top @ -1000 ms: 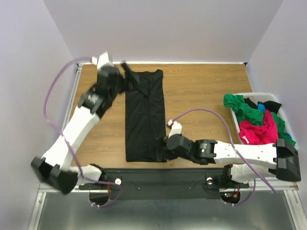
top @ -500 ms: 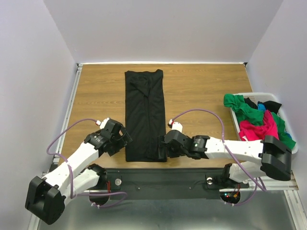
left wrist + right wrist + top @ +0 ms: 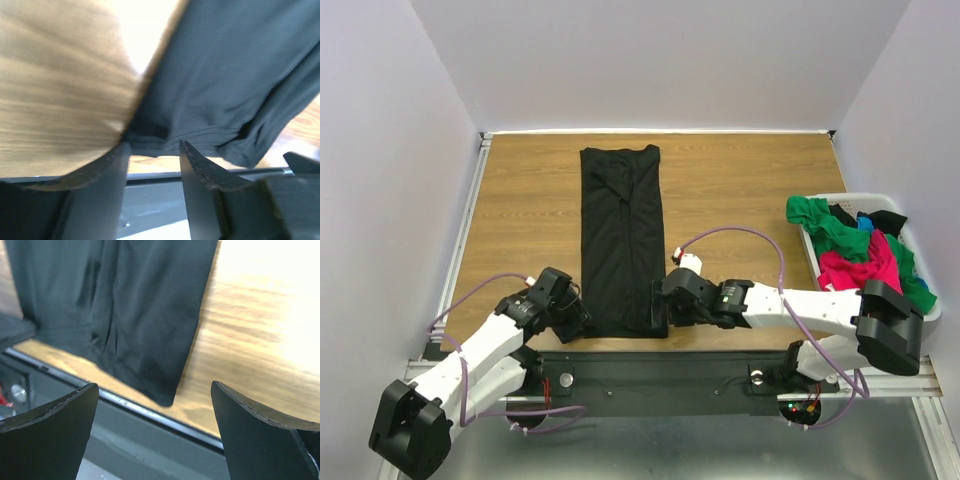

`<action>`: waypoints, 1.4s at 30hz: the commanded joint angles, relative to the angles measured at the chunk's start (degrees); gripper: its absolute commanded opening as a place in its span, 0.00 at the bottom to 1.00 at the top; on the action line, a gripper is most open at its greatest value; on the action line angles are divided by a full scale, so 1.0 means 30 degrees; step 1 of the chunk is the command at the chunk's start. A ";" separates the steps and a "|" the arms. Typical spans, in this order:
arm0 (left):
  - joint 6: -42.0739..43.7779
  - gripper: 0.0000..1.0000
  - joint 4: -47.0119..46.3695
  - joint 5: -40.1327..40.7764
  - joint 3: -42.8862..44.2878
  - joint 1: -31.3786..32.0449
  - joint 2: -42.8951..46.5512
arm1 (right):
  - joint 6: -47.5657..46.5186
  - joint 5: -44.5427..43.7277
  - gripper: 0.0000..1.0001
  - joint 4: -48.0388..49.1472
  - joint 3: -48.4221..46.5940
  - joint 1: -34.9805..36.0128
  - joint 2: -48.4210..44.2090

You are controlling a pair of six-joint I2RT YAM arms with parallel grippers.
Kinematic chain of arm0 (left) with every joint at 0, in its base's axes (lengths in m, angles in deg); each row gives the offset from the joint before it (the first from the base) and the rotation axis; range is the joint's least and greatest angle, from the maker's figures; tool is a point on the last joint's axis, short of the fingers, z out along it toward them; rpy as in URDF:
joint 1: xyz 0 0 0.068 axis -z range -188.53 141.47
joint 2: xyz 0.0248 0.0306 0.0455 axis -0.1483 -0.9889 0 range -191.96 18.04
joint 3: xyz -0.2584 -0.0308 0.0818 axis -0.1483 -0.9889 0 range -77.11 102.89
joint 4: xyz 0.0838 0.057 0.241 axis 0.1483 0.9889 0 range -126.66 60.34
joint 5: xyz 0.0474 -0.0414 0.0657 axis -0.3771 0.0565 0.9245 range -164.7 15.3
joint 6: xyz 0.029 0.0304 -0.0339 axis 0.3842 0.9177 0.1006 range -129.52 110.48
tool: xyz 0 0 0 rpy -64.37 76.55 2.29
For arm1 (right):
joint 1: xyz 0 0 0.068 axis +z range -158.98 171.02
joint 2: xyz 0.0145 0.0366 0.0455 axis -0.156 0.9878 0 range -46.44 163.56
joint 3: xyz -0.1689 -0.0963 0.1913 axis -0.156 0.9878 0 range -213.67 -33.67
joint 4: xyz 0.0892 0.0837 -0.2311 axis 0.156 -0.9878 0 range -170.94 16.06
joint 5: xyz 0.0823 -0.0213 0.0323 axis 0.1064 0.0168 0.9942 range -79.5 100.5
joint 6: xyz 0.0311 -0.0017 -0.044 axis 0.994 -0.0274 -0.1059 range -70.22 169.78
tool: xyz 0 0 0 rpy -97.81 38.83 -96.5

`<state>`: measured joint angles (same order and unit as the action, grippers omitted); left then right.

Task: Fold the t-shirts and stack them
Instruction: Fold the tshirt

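Black t-shirt (image 3: 622, 240) soft, limp (long folded strip); I'd pinch near hem corners. Left gripper (image 3: 152, 144) spread at its corner, right gripper (image 3: 155, 386) spread wide, nothing held.

The left arm (image 3: 485, 345) and the right arm (image 3: 820, 310) wore glossy white shells along their links, with blocky black housings at the joints; thin lavender cables (image 3: 732, 230) looped off both; a small white plug (image 3: 677, 261) with a red tip sat at the right wrist; the left gripper (image 3: 152, 145) had matte black fingers (image 3: 200, 170) with finely ribbed inner edges; the right gripper (image 3: 154, 386) had broad black fingers (image 3: 55, 415), their rims scuffed pale; red and green lights (image 3: 798, 409) glowed near the right base.
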<state>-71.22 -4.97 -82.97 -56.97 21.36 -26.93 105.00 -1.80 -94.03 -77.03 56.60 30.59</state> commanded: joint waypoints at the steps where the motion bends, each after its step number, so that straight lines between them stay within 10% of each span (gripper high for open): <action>1: -0.0735 0.54 -0.0307 -0.1400 -0.1175 0.0056 0.0021 | -0.0389 0.0201 1.00 0.0283 -0.0636 -0.0561 0.0395; 11: -0.1115 0.45 -0.0307 -0.1286 -0.1177 0.0056 -0.0625 | -0.0595 0.1694 0.97 0.1366 -0.0637 -0.0767 0.1595; 19: -0.1409 0.17 -0.0190 -0.1110 -0.1206 0.0085 -0.0127 | -0.0009 0.2487 0.84 0.1982 0.0240 -0.0767 0.2271; 23: -0.1204 0.00 -0.0248 -0.1139 -0.1118 0.0086 -0.0215 | 0.0255 0.2575 0.72 0.2246 0.0505 -0.0767 0.2330; 27: -0.0999 0.00 -0.0365 -0.1022 -0.1001 0.0086 -0.0157 | 0.0548 0.2400 0.31 0.2305 0.0710 -0.0767 0.2242; 36: -0.0326 0.00 -0.0014 0.0032 0.0402 0.0115 0.1630 | 0.0374 0.1668 0.01 0.2275 0.0536 -0.0767 0.1481; 42: 0.0289 0.00 -0.0861 0.0209 0.1312 0.0115 0.0990 | -0.0184 0.0642 0.00 0.2217 -0.0343 -0.1059 0.1129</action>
<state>-72.55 -5.94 -84.09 -56.16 21.38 -22.69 105.63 3.45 -88.92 -75.32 54.31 35.88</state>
